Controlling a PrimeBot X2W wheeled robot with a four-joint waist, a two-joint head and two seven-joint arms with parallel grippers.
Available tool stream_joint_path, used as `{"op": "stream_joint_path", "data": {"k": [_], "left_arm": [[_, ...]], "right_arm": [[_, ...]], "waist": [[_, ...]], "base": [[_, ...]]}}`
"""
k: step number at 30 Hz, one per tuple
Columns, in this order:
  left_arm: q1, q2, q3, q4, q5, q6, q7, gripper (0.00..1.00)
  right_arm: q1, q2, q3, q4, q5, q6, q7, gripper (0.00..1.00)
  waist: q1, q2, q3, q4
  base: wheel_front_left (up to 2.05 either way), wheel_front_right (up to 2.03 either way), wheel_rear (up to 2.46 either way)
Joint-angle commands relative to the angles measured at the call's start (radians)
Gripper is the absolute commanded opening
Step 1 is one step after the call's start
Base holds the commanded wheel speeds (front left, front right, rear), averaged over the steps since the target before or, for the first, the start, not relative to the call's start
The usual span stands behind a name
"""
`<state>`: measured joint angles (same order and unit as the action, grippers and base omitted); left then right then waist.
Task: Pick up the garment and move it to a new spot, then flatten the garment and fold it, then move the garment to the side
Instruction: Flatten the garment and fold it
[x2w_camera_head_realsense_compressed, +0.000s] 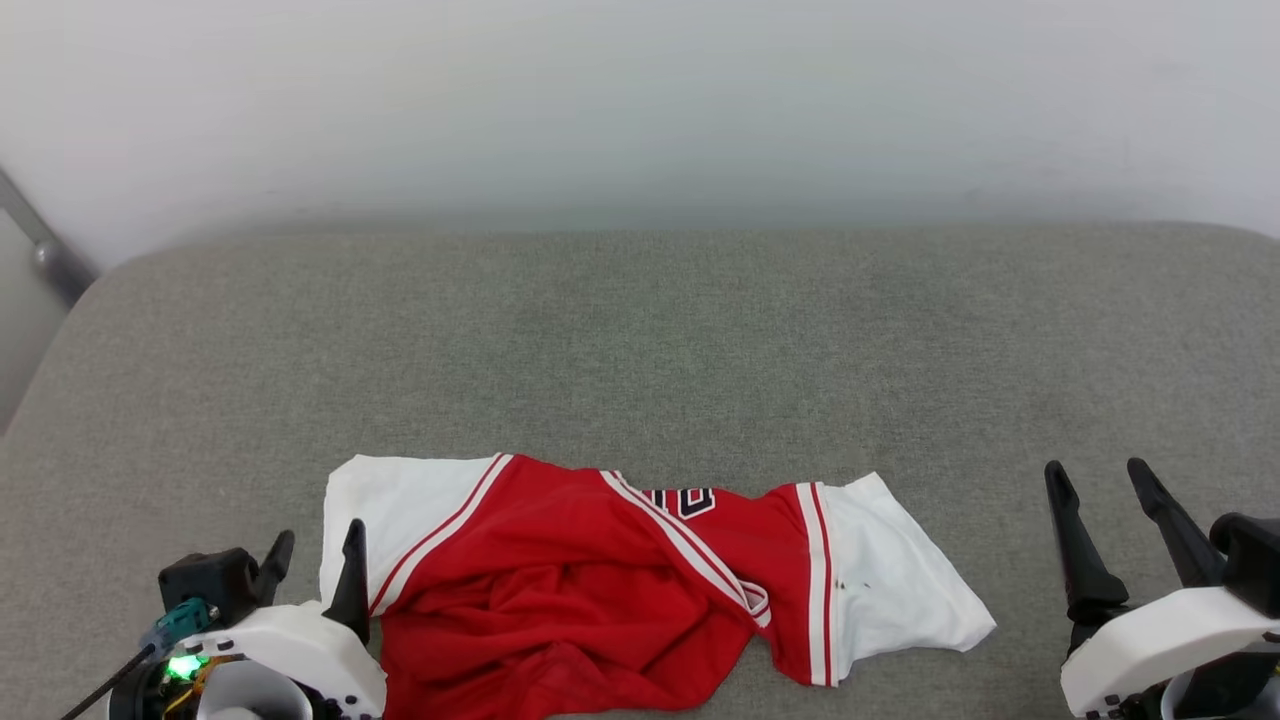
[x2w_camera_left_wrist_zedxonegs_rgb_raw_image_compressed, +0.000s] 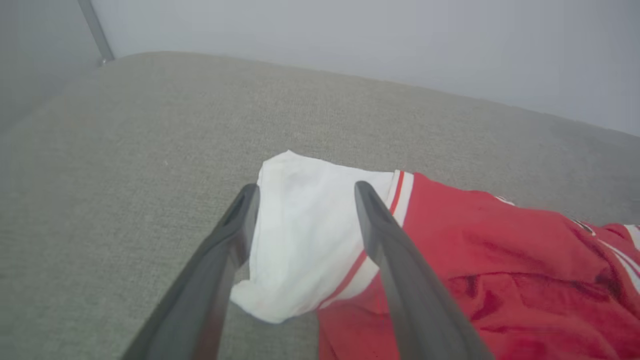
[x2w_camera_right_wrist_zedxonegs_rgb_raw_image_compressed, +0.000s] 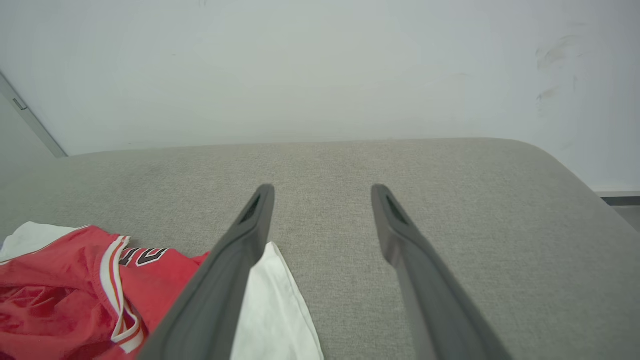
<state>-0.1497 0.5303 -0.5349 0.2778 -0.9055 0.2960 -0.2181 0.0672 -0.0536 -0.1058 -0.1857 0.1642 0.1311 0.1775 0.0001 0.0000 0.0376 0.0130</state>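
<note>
The garment (x2w_camera_head_realsense_compressed: 580, 580), a red jersey with white sleeves and striped trim, lies crumpled near the front edge of the grey surface; part of its black lettering (x2w_camera_head_realsense_compressed: 685, 500) shows. My left gripper (x2w_camera_head_realsense_compressed: 315, 550) stands open at the jersey's left white sleeve (x2w_camera_left_wrist_zedxonegs_rgb_raw_image_compressed: 300, 235), its fingers spread above the sleeve and holding nothing. My right gripper (x2w_camera_head_realsense_compressed: 1105, 490) is open to the right of the garment, apart from the right sleeve (x2w_camera_head_realsense_compressed: 900, 570), with bare fabric between its fingers (x2w_camera_right_wrist_zedxonegs_rgb_raw_image_compressed: 250, 235). The garment (x2w_camera_right_wrist_zedxonegs_rgb_raw_image_compressed: 75, 285) lies to its lower left.
The grey upholstered surface (x2w_camera_head_realsense_compressed: 640, 340) stretches wide behind the garment up to a pale wall (x2w_camera_head_realsense_compressed: 640, 100). A metal bar (x2w_camera_head_realsense_compressed: 45, 250) leans at the far left. The surface rounds off at its right end (x2w_camera_right_wrist_zedxonegs_rgb_raw_image_compressed: 565, 170).
</note>
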Motion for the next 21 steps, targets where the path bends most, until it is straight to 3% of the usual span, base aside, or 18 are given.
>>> {"op": "stream_joint_path", "data": {"k": [1,9,14,21], "left_arm": [[-0.009,0.012,0.0,-0.018,0.026,0.006,-0.014,1.0],[-0.017,0.023,-0.031,-0.181,0.197,0.027,-0.045,1.0],[0.013,0.012,-0.044,-0.242,0.246,0.046,-0.047,1.0],[0.043,-0.018,-0.044,-0.269,0.265,0.056,-0.048,1.0]], "right_arm": [[0.017,0.002,0.001,0.0,-0.001,-0.001,0.003,1.0],[0.053,0.003,0.004,0.016,0.032,-0.001,0.053,1.0],[0.066,0.003,-0.021,0.038,0.056,-0.001,0.108,1.0],[0.06,-0.053,-0.1,0.124,0.094,-0.001,0.334,1.0]], "waist": [[-0.0001,0.0,-0.022,-0.001],[-0.0001,0.0,-0.054,-0.003],[-0.0001,0.0,-0.058,-0.003],[-0.0001,0.0,-0.055,0.028]], "base": [[0.0,0.0,0.0],[0.0,0.0,0.0],[0.0,0.0,0.0],[0.0,0.0,0.0]]}}
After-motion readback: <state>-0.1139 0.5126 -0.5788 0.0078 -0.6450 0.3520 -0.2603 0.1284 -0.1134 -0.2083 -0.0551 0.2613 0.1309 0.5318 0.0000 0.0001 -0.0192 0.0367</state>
